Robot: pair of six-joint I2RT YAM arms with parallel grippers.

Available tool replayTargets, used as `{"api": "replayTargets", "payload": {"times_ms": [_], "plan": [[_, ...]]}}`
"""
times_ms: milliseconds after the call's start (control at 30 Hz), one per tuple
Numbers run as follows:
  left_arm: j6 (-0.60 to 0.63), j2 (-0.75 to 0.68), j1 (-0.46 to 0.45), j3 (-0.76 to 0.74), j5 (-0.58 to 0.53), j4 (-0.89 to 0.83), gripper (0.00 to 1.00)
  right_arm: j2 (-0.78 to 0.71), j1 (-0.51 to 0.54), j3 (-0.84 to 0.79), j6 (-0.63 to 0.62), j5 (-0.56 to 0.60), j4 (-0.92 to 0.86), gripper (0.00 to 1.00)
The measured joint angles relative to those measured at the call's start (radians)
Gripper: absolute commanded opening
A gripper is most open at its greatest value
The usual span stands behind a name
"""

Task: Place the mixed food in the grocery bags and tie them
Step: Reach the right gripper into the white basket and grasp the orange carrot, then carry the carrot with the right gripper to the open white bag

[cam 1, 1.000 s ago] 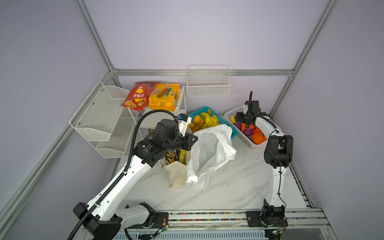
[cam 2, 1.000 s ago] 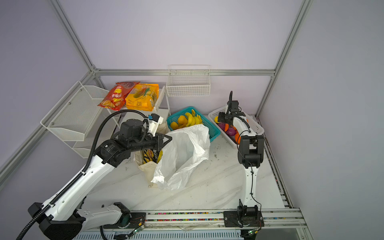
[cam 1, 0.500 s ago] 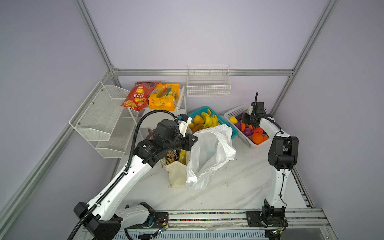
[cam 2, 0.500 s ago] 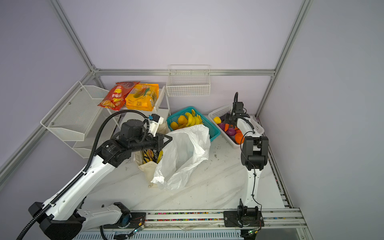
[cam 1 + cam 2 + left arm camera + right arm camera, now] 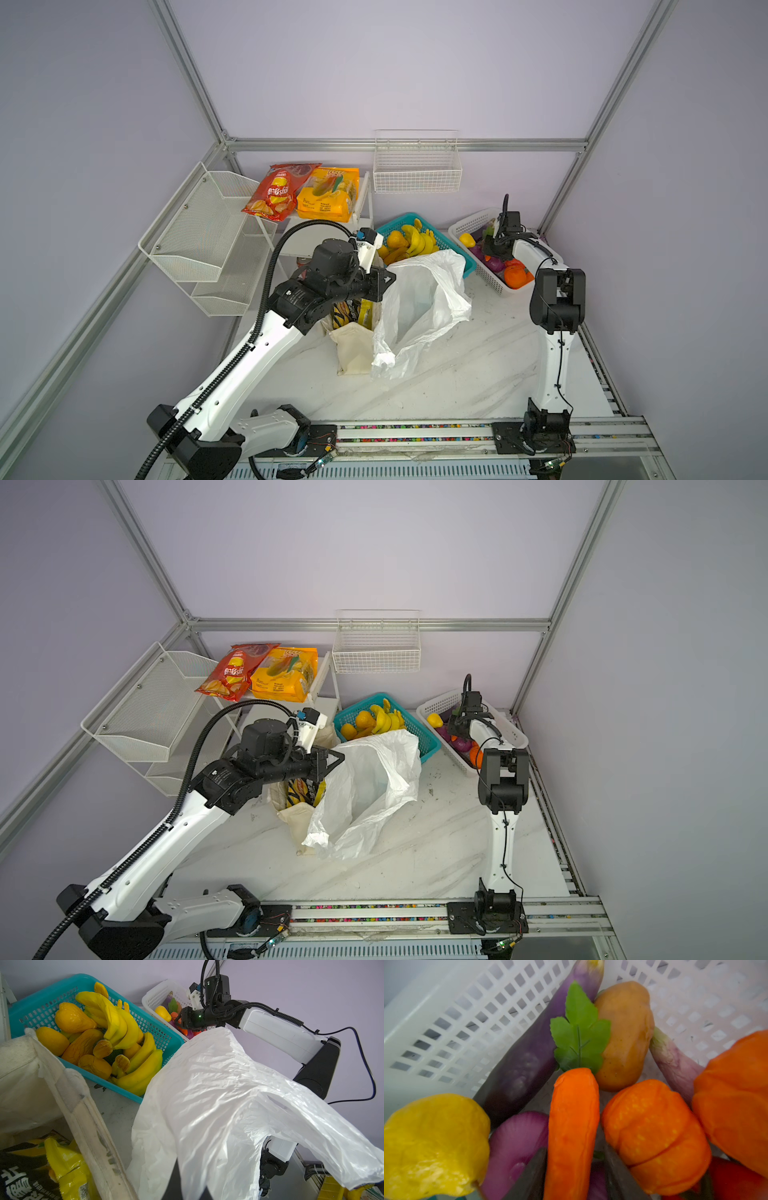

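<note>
Currently, left jaws clench the plastic bag (image 5: 424,307) beside a tote (image 5: 353,353) holding a chip bag (image 5: 18,1180) with Chinese lettering; right jaws straddle a carrot (image 5: 571,1126), grip unclear.

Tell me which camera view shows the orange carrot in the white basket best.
The right wrist view: the orange carrot fills the middle, between the fingers of the right gripper. In both top views that gripper covers it in the white basket. The left wrist view shows only orange scraps beside the gripper.

Glossy plastic bag (image 5: 419,307) (matt canvas tote (image 5: 353,351))
</note>
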Motion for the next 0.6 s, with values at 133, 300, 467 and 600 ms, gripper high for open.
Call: {"api": "replayTargets", "payload": {"times_ms": [133, 300, 467, 600], "plan": [[0.0, 0.0, 0.0, 0.0, 0.0, 0.0, 0.0, 0.032, 0.0, 0.043, 0.0, -0.002, -0.002, 0.32], [0.0, 0.0, 0.0, 0.0, 0.0, 0.0, 0.0, 0.031, 0.001, 0.051, 0.003, -0.002, -0.007, 0.22], [0.0, 0.0, 0.0, -0.002, 0.001, 0.003, 0.0, -0.027, 0.001, 0.042, 0.003, -0.005, -0.021, 0.18], [-0.002, -0.01, 0.0, -0.024, 0.003, 0.023, 0.0, -0.167, 0.001, -0.006, 0.004, -0.011, -0.019, 0.16]]}}
